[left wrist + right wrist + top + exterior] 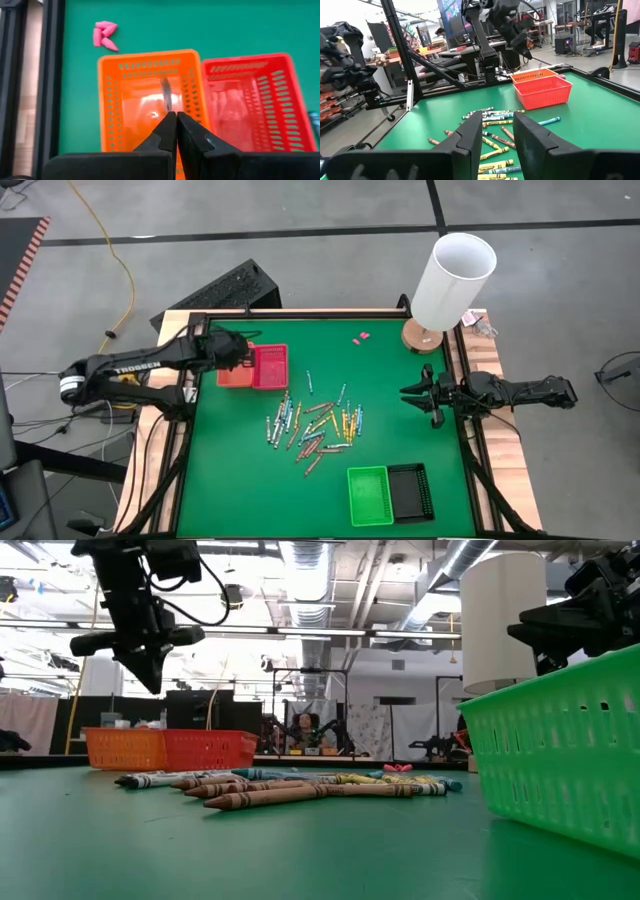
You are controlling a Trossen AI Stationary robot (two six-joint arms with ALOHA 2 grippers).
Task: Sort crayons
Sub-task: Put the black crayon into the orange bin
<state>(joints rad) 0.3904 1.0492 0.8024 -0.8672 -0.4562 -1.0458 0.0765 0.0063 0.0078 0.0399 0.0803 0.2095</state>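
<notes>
On my left arm (pixel 135 368), the dark jointed one reaching in over the green table, I read white capital letters along the forearm in the high view: "TROSSEN". That is the only wording I can make out. The paper-wrapped crayons (pixel 315 423) scattered at the middle of the table carry printed bands on their wrappers, seen closest in my right wrist view, but the print is too small for me to read. The orange, red, green and black slotted plastic trays show no lettering I can tell.
</notes>
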